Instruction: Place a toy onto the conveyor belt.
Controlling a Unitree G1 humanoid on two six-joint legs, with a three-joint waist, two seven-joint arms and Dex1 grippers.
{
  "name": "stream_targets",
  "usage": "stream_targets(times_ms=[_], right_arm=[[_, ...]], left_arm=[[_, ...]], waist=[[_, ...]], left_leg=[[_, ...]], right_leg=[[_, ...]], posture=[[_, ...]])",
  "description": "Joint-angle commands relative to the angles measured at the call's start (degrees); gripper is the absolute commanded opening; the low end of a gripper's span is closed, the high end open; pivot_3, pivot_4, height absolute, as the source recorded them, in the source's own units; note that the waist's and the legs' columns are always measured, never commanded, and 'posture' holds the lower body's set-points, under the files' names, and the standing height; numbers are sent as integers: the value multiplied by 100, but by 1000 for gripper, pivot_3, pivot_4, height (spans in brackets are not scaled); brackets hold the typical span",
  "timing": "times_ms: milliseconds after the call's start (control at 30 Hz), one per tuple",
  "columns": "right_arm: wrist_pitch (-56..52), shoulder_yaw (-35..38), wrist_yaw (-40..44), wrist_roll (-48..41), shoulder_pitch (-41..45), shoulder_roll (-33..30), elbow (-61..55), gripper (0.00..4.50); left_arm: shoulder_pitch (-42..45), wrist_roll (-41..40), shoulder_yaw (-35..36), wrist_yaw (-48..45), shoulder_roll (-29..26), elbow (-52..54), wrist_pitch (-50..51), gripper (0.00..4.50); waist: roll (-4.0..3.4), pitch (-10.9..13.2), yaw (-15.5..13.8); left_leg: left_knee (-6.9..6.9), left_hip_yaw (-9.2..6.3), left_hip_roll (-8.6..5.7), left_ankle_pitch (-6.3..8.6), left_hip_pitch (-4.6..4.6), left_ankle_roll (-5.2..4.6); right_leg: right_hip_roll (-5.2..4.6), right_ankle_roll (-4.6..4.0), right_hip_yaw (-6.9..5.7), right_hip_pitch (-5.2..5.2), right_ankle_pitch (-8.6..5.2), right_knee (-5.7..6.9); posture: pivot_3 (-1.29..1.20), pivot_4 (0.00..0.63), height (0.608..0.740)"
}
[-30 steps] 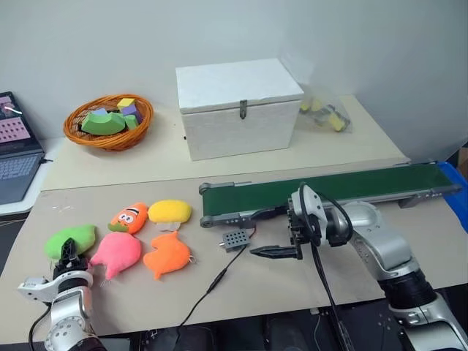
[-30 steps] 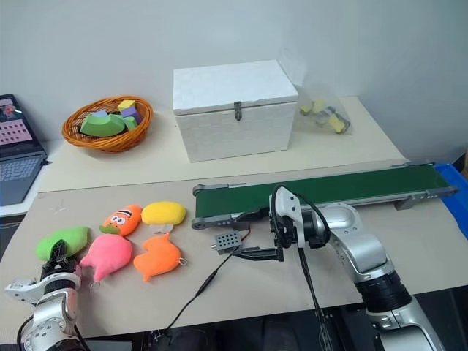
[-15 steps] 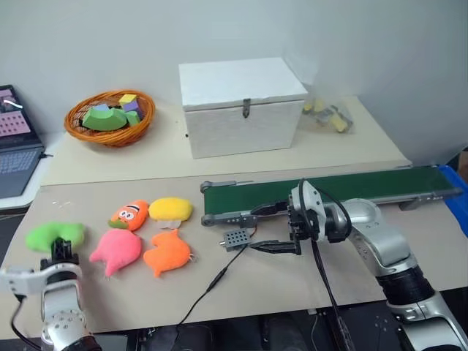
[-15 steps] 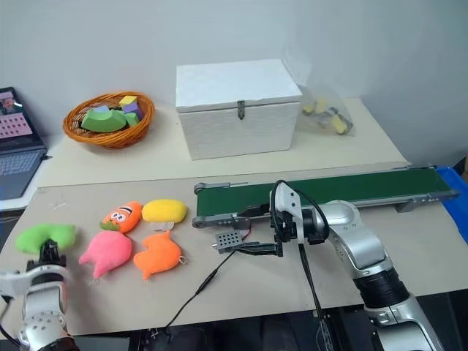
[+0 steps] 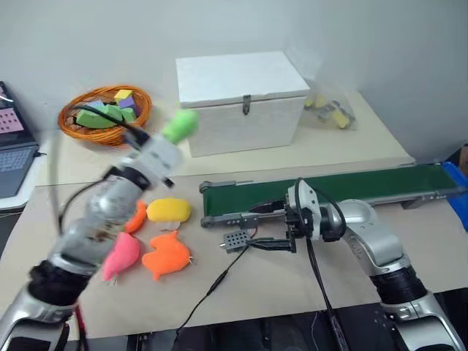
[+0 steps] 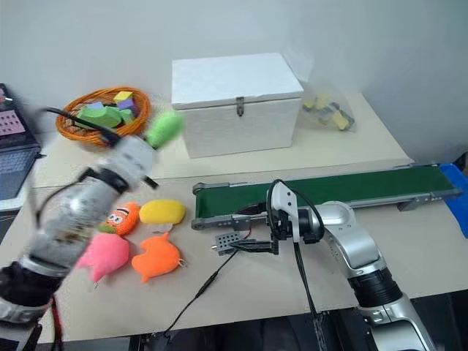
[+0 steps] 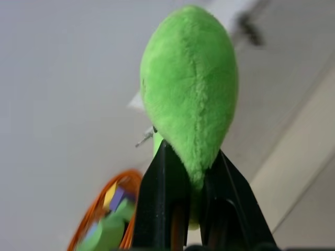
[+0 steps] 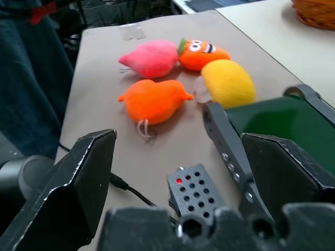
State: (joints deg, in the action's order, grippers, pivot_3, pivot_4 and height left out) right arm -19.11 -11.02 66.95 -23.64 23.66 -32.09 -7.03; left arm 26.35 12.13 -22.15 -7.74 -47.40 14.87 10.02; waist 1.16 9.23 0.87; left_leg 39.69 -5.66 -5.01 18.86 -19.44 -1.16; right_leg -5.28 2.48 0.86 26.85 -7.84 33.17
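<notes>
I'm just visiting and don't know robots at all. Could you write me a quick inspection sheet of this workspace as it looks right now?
Surface: beige tabletop, cardboard-coloured near half.
Job's things: small lime-green plush toy held in the air; long dark green conveyor belt in a grey frame, nothing on it.
Clutter: pink plush, two orange plushes and, yellow plush; white lidded box; wicker basket of foam blocks; clear bag.
Grippers: left gripper shut on the toy; right gripper open, low beside the belt.
Cables: black cable running to a small grey perforated box.
Surroundings: laptop, grey wall.
</notes>
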Motion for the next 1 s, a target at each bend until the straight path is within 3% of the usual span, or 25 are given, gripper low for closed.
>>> stream_targets(times_ms=[33, 200, 567, 667, 967, 1000], right_arm=[[201, 232, -197, -11, -89, 42, -233, 4500], [190, 403, -400, -72, -280, 8, -453, 4500], [49, 587, -727, -198, -507, 40, -815, 4500], [35, 609, -784, -198, -468, 53, -801, 4500], [-4, 594, -802, -190, -393, 51, -755, 4500], [-3, 588, -806, -182, -378, 57, -737, 4500]], left_arm=[[281, 1810, -747, -9, -144, -533, -1326, 246], [432, 2711, -987, 76, -39, -1251, -2467, 246], [846, 2964, -898, -118, 664, -2980, -3419, 246], [957, 2859, -863, -237, 812, -3269, -3542, 1045], [951, 2759, -601, -427, 892, -3398, -3628, 4276], [929, 2735, -575, -463, 888, -3381, -3638, 4480]], waist=[[0, 0, 3], [0, 0, -39], [0, 0, -139], [0, 0, -131], [0, -1, -95], [0, -1, -89]], left_leg=[[-1, 1, 0, -1, -12, 2], [15, 1, -6, -3, -47, 2], [49, 1, -12, -5, -43, -2], [59, 2, -14, -4, -43, -6], [72, 4, -13, -3, -37, -7], [72, 5, -13, -3, -35, -7]], right_leg=[[0, -1, 0, 13, 0, 0], [-12, -3, -2, 34, 3, -1], [-18, 0, -3, 22, 12, 10], [-18, 3, -2, 19, 14, 10], [-20, 4, 2, 17, 15, 61], [-20, 4, 3, 16, 15, 65]], posture=[[0, 150, 740], [0, 150, 740], [0, 150, 740], [0, 150, 740], [0, 150, 740], [0, 150, 740]])
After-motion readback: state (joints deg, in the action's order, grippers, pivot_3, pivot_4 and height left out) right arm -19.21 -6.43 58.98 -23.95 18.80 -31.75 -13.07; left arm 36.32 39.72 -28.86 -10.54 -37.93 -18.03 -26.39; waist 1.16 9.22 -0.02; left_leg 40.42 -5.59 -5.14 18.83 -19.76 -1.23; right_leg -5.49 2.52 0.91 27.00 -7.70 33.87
